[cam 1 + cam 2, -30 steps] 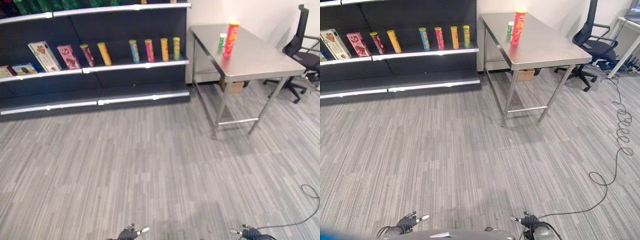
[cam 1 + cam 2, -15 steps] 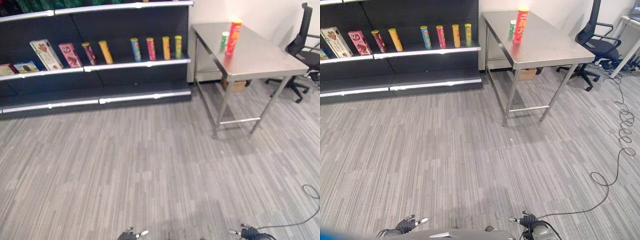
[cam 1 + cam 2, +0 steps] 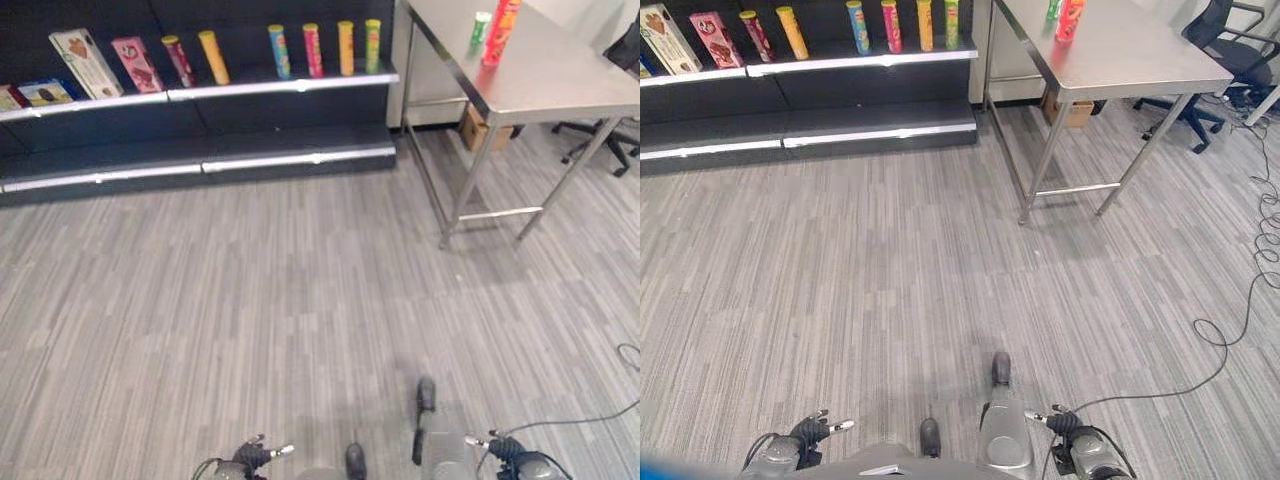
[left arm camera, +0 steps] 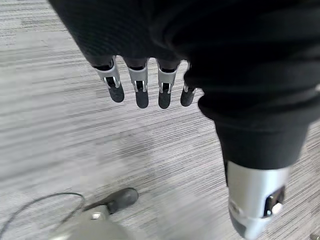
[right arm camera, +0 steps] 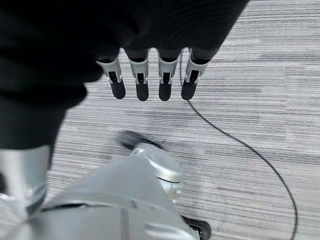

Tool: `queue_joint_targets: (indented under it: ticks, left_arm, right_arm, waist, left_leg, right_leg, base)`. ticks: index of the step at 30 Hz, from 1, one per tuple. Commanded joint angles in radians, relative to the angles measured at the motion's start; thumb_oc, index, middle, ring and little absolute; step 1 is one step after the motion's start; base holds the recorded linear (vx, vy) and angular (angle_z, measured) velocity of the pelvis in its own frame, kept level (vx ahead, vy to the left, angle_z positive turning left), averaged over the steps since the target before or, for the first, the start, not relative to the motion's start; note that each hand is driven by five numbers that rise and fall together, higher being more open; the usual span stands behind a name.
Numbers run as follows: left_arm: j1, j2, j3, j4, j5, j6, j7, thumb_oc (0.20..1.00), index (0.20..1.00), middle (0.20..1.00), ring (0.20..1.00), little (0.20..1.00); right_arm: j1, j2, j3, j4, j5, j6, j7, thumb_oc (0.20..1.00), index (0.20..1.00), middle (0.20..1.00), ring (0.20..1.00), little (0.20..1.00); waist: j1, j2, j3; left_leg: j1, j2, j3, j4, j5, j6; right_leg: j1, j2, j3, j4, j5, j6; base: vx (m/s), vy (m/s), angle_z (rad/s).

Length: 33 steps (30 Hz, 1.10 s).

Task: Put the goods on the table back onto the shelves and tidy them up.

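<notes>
A tall red can (image 3: 501,30) and a shorter green can (image 3: 480,31) stand on the steel table (image 3: 560,85) at the far right. To its left runs the dark shelf (image 3: 290,88) with several upright cans (image 3: 314,49) and boxes (image 3: 76,63). My left hand (image 3: 250,459) hangs low at the bottom edge, fingers (image 4: 140,90) straight and relaxed over the floor, holding nothing. My right hand (image 3: 505,450) hangs likewise at the bottom right, its fingers (image 5: 142,82) straight and empty. Both hands are far from the table and shelf.
Grey striped floor lies between me and the shelf. A cardboard box (image 3: 473,128) sits under the table. An office chair (image 3: 1225,45) stands at the far right beyond the table.
The whole picture has shifted: the camera has tilted down and moved forward, so shelf and table sit higher and nearer. Both hands still hang at the bottom edge.
</notes>
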Motion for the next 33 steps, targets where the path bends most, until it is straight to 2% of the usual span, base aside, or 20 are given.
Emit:
queue_joint_targets:
  ticks: [1,3,5,7,9,10,11,12,13,14,15,16,17,18,21,25,26,28,31,33]
  left_arm:
    - [-0.009,0.019,0.009,0.001,0.008,-0.024,0.013,1.0,1.0,1.0,1.0,1.0]
    - [-0.002,0.012,0.007,0.0,0.008,-0.025,0.008,1.0,1.0,1.0,1.0,1.0]
    - [0.003,-0.001,-0.003,0.004,0.017,-0.023,0.006,1.0,1.0,1.0,1.0,1.0]
    - [-0.002,-0.006,-0.025,-0.01,0.013,-0.023,0.007,1.0,1.0,1.0,1.0,1.0]
    - [-0.006,-0.005,-0.034,-0.021,0.004,-0.022,0.009,1.0,1.0,1.0,1.0,1.0]
    - [-0.006,-0.005,-0.034,-0.021,0.004,-0.022,0.009,1.0,1.0,1.0,1.0,1.0]
    - [-0.007,-0.008,-0.024,-0.028,-0.037,-0.012,0.004,1.0,1.0,1.0,1.0,1.0]
    - [-0.009,-0.008,-0.016,-0.032,-0.066,-0.009,0.005,1.0,1.0,1.0,1.0,1.0]
    - [-0.014,-0.006,-0.003,-0.037,-0.094,-0.009,0.009,1.0,1.0,1.0,1.0,1.0]
    - [-0.014,-0.006,-0.003,-0.037,-0.094,-0.009,0.009,1.0,1.0,1.0,1.0,1.0]
    - [-0.016,-0.001,0.009,-0.035,-0.119,-0.006,0.017,1.0,1.0,1.0,1.0,1.0]
    - [-0.018,0.0,0.013,-0.035,-0.127,-0.005,0.016,1.0,1.0,1.0,1.0,1.0]
    - [-0.018,0.001,0.013,-0.035,-0.127,-0.005,0.016,1.0,1.0,1.0,1.0,1.0]
    - [-0.018,0.007,0.022,-0.03,-0.124,-0.007,0.018,1.0,1.0,1.0,1.0,1.0]
    - [-0.006,0.012,0.029,-0.017,-0.123,-0.009,0.026,1.0,1.0,1.0,1.0,1.0]
    - [0.006,0.016,0.038,-0.001,-0.132,-0.013,0.027,1.0,1.0,1.0,1.0,1.0]
    - [0.006,0.016,0.038,-0.001,-0.132,-0.013,0.027,1.0,1.0,1.0,1.0,1.0]
    - [0.004,0.015,0.033,0.016,-0.128,-0.008,0.024,1.0,1.0,1.0,1.0,1.0]
    - [0.015,0.017,0.04,0.017,-0.128,-0.008,0.021,1.0,1.0,1.0,1.0,1.0]
    - [0.032,0.019,0.048,0.019,-0.119,-0.007,0.019,1.0,1.0,1.0,1.0,1.0]
  right_arm:
    - [-0.028,-0.017,0.024,0.011,0.009,-0.003,-0.008,1.0,1.0,1.0,1.0,1.0]
    - [-0.013,-0.022,0.025,0.013,0.002,-0.006,-0.005,1.0,1.0,1.0,1.0,1.0]
    - [-0.011,-0.03,0.033,0.006,0.001,-0.009,0.001,1.0,1.0,1.0,1.0,1.0]
    - [-0.013,-0.051,0.043,-0.002,0.002,-0.015,-0.001,1.0,1.0,1.0,1.0,1.0]
    - [-0.015,-0.059,0.046,-0.01,0.023,-0.02,-0.004,1.0,1.0,1.0,1.0,1.0]
    - [-0.015,-0.058,0.046,-0.01,0.023,-0.02,-0.004,1.0,1.0,1.0,1.0,1.0]
    - [-0.012,-0.065,0.043,-0.008,0.042,-0.023,-0.009,1.0,1.0,1.0,1.0,1.0]
    - [-0.01,-0.067,0.038,-0.004,0.051,-0.022,-0.013,1.0,1.0,1.0,1.0,1.0]
    - [-0.012,-0.07,0.034,0.0,0.06,-0.022,-0.019,1.0,1.0,1.0,1.0,1.0]
    - [-0.012,-0.069,0.034,0.0,0.06,-0.022,-0.019,1.0,1.0,1.0,1.0,1.0]
    - [-0.025,-0.069,0.038,0.013,0.066,-0.016,-0.024,1.0,1.0,1.0,1.0,1.0]
    - [-0.026,-0.07,0.043,0.016,0.065,-0.013,-0.023,1.0,1.0,1.0,1.0,1.0]
    - [-0.027,-0.069,0.043,0.016,0.065,-0.013,-0.023,1.0,1.0,1.0,1.0,1.0]
    - [-0.029,-0.065,0.052,0.02,0.062,-0.011,-0.021,1.0,1.0,1.0,1.0,1.0]
    - [-0.028,-0.061,0.061,0.03,0.051,-0.012,-0.025,1.0,1.0,1.0,1.0,1.0]
    - [-0.031,-0.057,0.079,0.032,0.025,-0.017,-0.024,1.0,1.0,1.0,1.0,1.0]
    - [-0.031,-0.057,0.079,0.032,0.025,-0.017,-0.024,1.0,1.0,1.0,1.0,1.0]
    - [-0.032,-0.059,0.078,0.039,0.016,-0.021,-0.031,1.0,1.0,1.0,1.0,1.0]
    - [-0.028,-0.057,0.075,0.037,0.014,-0.021,-0.031,1.0,1.0,1.0,1.0,1.0]
    - [-0.019,-0.046,0.081,0.049,-0.006,-0.018,-0.025,1.0,1.0,1.0,1.0,1.0]
  waist:
    - [0.002,-0.012,-0.01]
    - [-0.001,-0.022,-0.032]
    - [-0.017,-0.023,-0.062]
    - [-0.021,0.003,-0.082]
    - [-0.024,0.005,-0.092]
    - [-0.028,0.001,-0.095]
    - [-0.027,0.003,-0.102]
    - [-0.02,-0.006,-0.094]
    - [-0.011,-0.019,-0.08]
    - [-0.014,-0.022,-0.082]
    - [0.002,-0.046,-0.061]
    - [0.017,-0.048,-0.049]
    - [0.016,-0.051,-0.051]
    - [0.044,-0.069,-0.034]
    - [0.072,-0.078,-0.026]
    - [0.122,-0.045,-0.019]
    - [0.121,-0.045,-0.02]
    - [0.125,-0.044,-0.014]
    - [0.133,-0.047,-0.019]
    - [0.145,-0.037,-0.044]
  left_leg:
    - [0.152,0.058,-0.009,0.004,-0.176,-0.129]
    - [0.189,0.06,-0.024,0.004,-0.211,-0.136]
    - [0.225,0.097,-0.039,0.028,-0.237,-0.15]
    - [0.207,0.161,-0.054,0.14,-0.135,-0.216]
    - [0.163,0.184,-0.058,0.239,-0.057,-0.254]
    - [0.159,0.179,-0.062,0.239,-0.053,-0.253]
    - [0.105,0.214,-0.046,0.407,0.051,-0.304]
    - [0.043,0.223,-0.04,0.514,0.098,-0.316]
    - [-0.004,0.228,-0.036,0.621,0.137,-0.313]
    - [-0.007,0.224,-0.039,0.62,0.141,-0.312]
    - [-0.07,0.247,0.02,0.692,0.138,-0.269]
    - [-0.101,0.267,0.049,0.706,0.104,-0.252]
    - [-0.103,0.263,0.049,0.703,0.107,-0.25]
    - [-0.182,0.271,0.096,0.656,0.023,-0.219]
    - [-0.277,0.282,0.11,0.47,0.001,-0.216]
    - [-0.317,0.279,-0.033,0.089,0.17,-0.258]
    - [-0.318,0.279,-0.034,0.087,0.173,-0.258]
    - [-0.384,0.298,-0.059,0.004,0.201,-0.295]
    - [-0.383,0.309,-0.055,0.004,0.21,-0.301]
    - [-0.357,0.313,-0.084,0.005,0.246,-0.302]
  right_leg:
    - [-0.023,-0.003,-0.084,0.018,0.072,0.032]
    - [0.0,-0.003,-0.118,0.018,0.078,0.027]
    - [0.026,0.033,-0.117,0.028,0.1,0.002]
    - [0.059,0.09,-0.128,0.054,0.071,-0.037]
    - [0.101,0.122,-0.138,0.035,0.043,-0.064]
    - [0.098,0.116,-0.139,0.035,0.044,-0.064]
    - [0.161,0.16,-0.15,0.018,-0.017,-0.106]
    - [0.188,0.165,-0.151,0.018,-0.043,-0.123]
    - [0.216,0.169,-0.149,0.018,-0.059,-0.14]
    - [0.214,0.165,-0.15,0.018,-0.058,-0.139]
    - [0.255,0.168,-0.14,0.018,-0.09,-0.152]
    - [0.279,0.176,-0.132,0.018,-0.103,-0.157]
    - [0.276,0.172,-0.133,0.018,-0.102,-0.156]
    - [0.313,0.17,-0.12,0.018,-0.126,-0.148]
    - [0.344,0.162,-0.093,0.018,-0.153,-0.133]
    - [0.414,0.203,-0.043,0.018,-0.207,-0.126]
    - [0.412,0.204,-0.044,0.018,-0.206,-0.126]
    - [0.459,0.218,-0.005,0.018,-0.241,-0.133]
    - [0.483,0.222,0.026,0.018,-0.255,-0.133]
    - [0.523,0.226,0.077,0.018,-0.278,-0.13]
  base:
    - [0.42,-0.1,0.01]
    - [0.52,-0.146,0.06]
    - [0.7,-0.255,0.73]
    - [0.57,-0.261,1.09]
    - [0.27,-0.167,0.26]
    - [0.37,-0.255,0.03]
    - [0.34,-0.248,0.06]
    - [0.43,-0.329,0.19]
    - [0.16,-0.147,0.32]
    - [0.26,-0.216,0.25]
    - [0.26,-0.176,0.01]
    - [0.26,-0.176,-0.11]
    - [0.29,-0.104,-0.1]
    - [0.26,-0.06,-0.04]
    - [0.26,0.024,-0.29]
    - [0.3,0.111,-0.46]
    - [0.27,0.088,-0.45]
    - [0.37,0.164,-0.44]
    - [0.31,0.188,-0.57]
    - [0.42,0.317,-0.86]
